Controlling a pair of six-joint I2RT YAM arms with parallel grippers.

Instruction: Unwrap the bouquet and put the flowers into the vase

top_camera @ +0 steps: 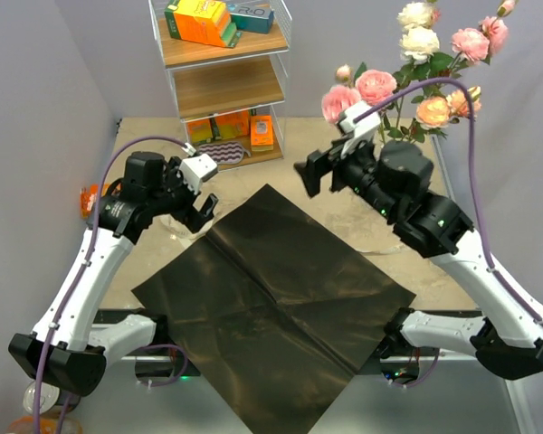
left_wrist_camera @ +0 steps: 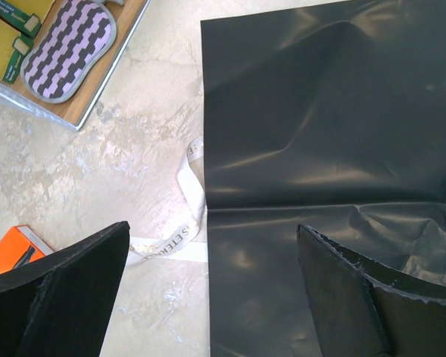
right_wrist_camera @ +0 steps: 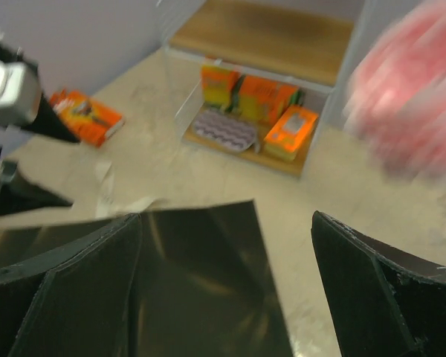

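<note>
Top external view: black paper (top_camera: pixel 271 298) lies flat, nearest. Left gripper (top_camera: pixel 199 214) and right gripper (top_camera: pixel 319 178) are both spread wide and empty. Flowers (top_camera: pixel 420 43) stand upright at far right, behind the right arm; heads likely light and fragile, so grasp the stems. Vase hidden. Shelf rack (top_camera: pixel 226 88) holds orange boxes.

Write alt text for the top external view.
A black wrapping paper sheet lies spread flat on the table, with the left gripper and right gripper open and empty near its far edges. Pink, cream and peach roses stand upright at the far right; a shelf unit sits at the back.
</note>
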